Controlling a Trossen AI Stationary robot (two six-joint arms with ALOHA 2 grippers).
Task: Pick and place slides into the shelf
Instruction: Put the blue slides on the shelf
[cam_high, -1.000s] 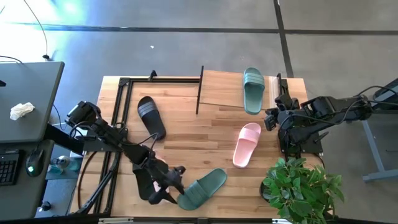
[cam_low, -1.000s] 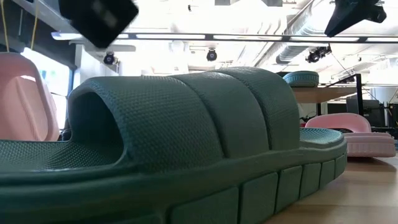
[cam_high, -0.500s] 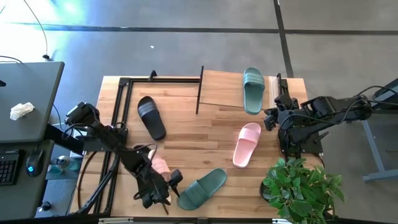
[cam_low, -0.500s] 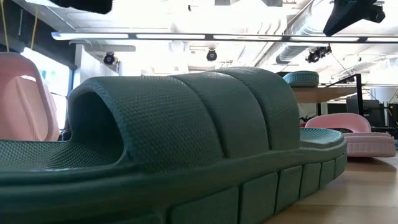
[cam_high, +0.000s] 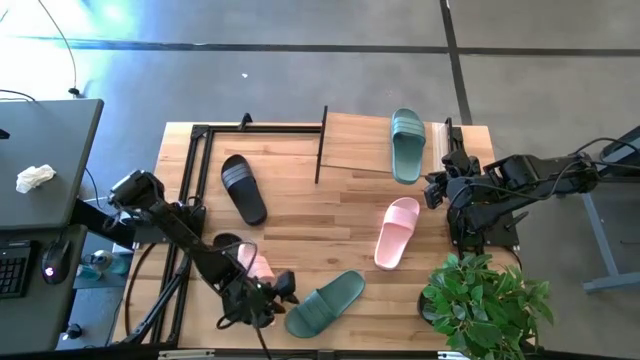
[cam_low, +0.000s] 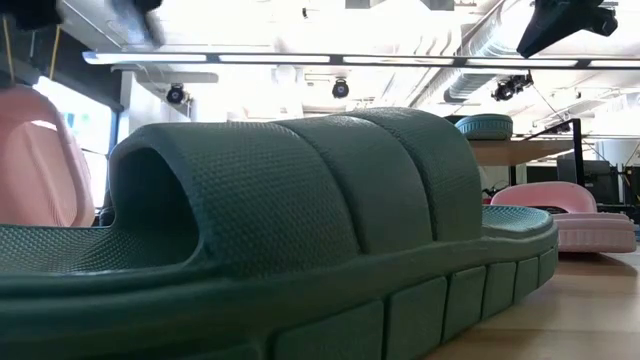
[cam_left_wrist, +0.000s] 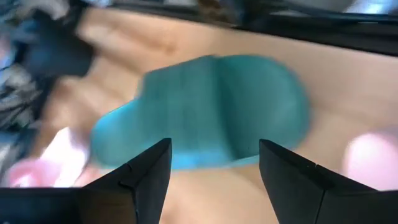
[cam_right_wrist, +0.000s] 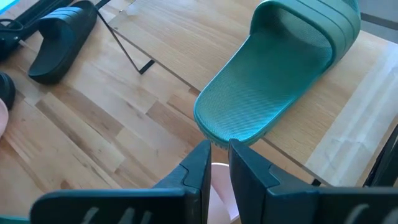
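A sage-green slide (cam_high: 325, 302) lies sole down near the table's near edge and fills the low view (cam_low: 300, 230). My left gripper (cam_high: 278, 300) hovers open just left of its toe end, touching nothing. A pink slide (cam_high: 256, 266) lies partly under the left arm. The second green slide (cam_high: 407, 145) rests on the shelf's top board (cam_high: 355, 150), its heel over the edge (cam_right_wrist: 280, 74). Another pink slide (cam_high: 397, 232) and a black slide (cam_high: 243, 188) lie on the tabletop. My right gripper (cam_high: 432, 190) waits by the shelf's right end, shut (cam_right_wrist: 219, 158).
A potted plant (cam_high: 485, 300) stands at the near right corner. A black metal frame (cam_high: 195, 135) lies along the table's left side, with a dark shape (cam_high: 228, 243) beside it. Bare wood (cam_high: 320, 225) shows in the table's middle.
My left gripper has come lower by the near green slide's toe end and turned about. The pink slide under the left arm has come into sight. The green slide has stayed where it was.
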